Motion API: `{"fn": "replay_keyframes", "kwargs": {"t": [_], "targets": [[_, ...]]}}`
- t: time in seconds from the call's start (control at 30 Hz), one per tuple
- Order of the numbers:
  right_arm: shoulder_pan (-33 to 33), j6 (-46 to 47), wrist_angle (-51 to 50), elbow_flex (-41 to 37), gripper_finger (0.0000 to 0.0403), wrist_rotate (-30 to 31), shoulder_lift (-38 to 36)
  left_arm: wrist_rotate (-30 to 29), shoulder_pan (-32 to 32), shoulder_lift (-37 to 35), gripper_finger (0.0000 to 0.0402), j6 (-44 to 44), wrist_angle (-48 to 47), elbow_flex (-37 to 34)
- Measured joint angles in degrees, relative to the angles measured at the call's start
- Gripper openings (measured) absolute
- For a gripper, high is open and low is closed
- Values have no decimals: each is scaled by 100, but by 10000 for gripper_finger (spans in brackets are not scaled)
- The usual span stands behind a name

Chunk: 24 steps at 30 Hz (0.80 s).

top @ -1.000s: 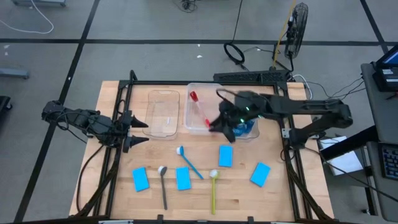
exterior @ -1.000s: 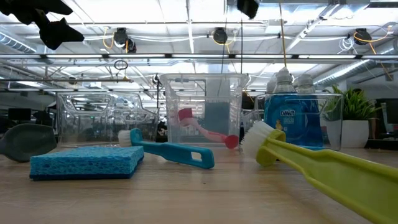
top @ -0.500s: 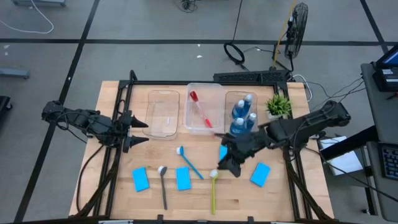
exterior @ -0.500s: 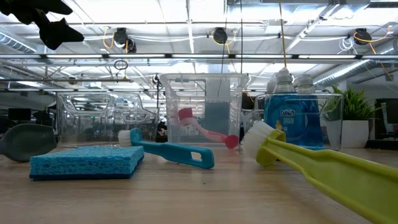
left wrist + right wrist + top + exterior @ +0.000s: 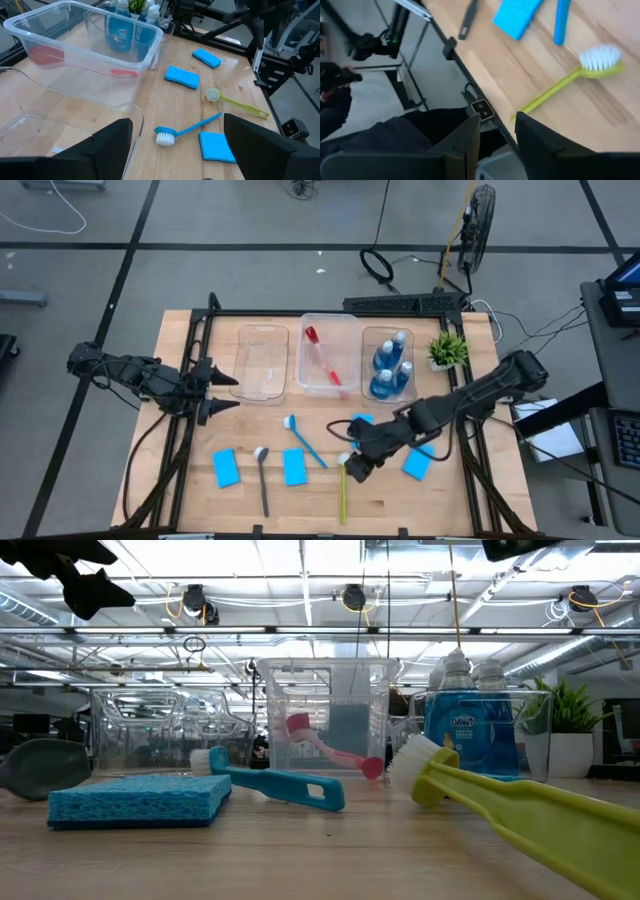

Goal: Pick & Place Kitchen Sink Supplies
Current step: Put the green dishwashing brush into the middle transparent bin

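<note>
High view: your left gripper (image 5: 222,391) waits at the table's left edge, fingers spread wide, empty. Your right gripper (image 5: 352,463) hangs over the yellow-green brush (image 5: 342,485), near its head; can't tell its opening here. Red brush (image 5: 322,357) lies in the middle tub (image 5: 303,350); blue bottles (image 5: 391,367) in the right tub.

Low view: sponge (image 5: 139,799), blue brush (image 5: 268,784) and yellow-green brush on the wood.

Left wrist view: fingers far apart.

Right wrist view: fingers (image 5: 468,141) narrowly apart, nothing between them; brush head beyond.
</note>
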Motion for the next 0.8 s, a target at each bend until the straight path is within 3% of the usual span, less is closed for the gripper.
{"fn": "replay_keyframes", "kwargs": {"t": [0.37, 0.8], "targets": [[35, 741, 2, 4, 114, 2, 888, -1, -2, -1, 319, 17, -11, 0], [35, 1277, 82, 4, 114, 44, 1570, -1, 0, 1, 321, 756, -15, 0]]}}
